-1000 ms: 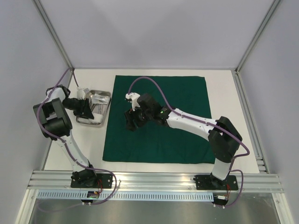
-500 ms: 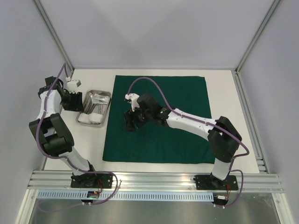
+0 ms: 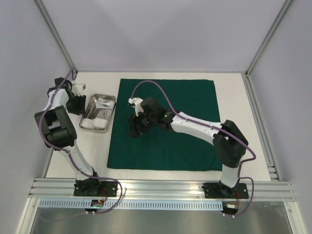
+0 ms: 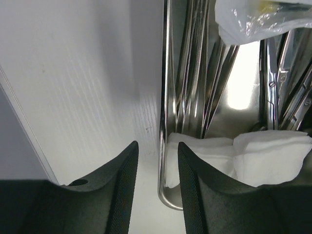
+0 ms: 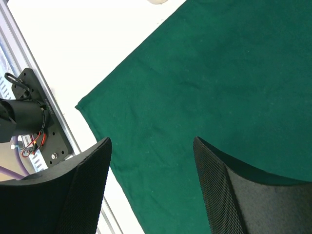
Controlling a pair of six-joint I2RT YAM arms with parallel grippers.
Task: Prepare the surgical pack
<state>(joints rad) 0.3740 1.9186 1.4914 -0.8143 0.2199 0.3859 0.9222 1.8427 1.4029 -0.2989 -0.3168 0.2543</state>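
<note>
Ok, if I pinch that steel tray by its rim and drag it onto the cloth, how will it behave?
The tray looks thin, rigid and polished, so it probably slides easily on the table but may pivot in a one-sided pinch. Loose instruments and gauze inside would likely shift if it tilts.

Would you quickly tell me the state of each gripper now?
Left gripper: open, above the steel tray rim.
Right gripper: open, empty.

Tray rim point(image 4: 164, 97) beneath left tool; open cloth point(image 5: 204, 87) beneath right tool point(image 5: 151, 141).
</note>
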